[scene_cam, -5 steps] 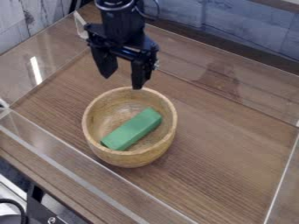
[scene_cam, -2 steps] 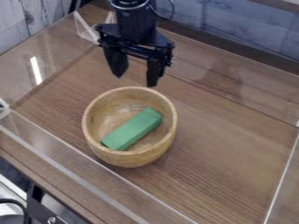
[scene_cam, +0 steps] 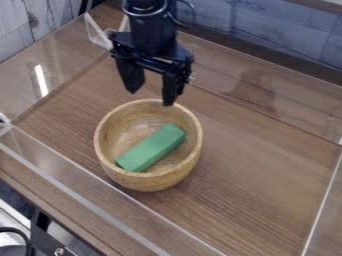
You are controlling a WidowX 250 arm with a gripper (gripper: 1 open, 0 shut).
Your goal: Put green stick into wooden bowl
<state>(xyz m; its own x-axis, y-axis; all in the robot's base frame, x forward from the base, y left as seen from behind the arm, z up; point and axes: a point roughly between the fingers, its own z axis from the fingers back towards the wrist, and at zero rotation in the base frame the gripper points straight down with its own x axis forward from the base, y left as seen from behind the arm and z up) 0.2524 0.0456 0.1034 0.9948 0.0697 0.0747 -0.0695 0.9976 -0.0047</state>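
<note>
The green stick lies flat inside the wooden bowl, slanting from the lower left to the upper right of the hollow. My black gripper hangs above the bowl's far rim, fingers pointing down and spread apart. It is open, with nothing between the fingers, and it is clear of both the stick and the bowl.
The bowl sits on a wood-grain tabletop enclosed by low transparent walls on the front, left and right. A grey tiled wall runs behind the table at the back.
The gripper has shifted slightly right and upward over the last second, then settled back a little toward the bowl. The stick and bowl have not moved.
</note>
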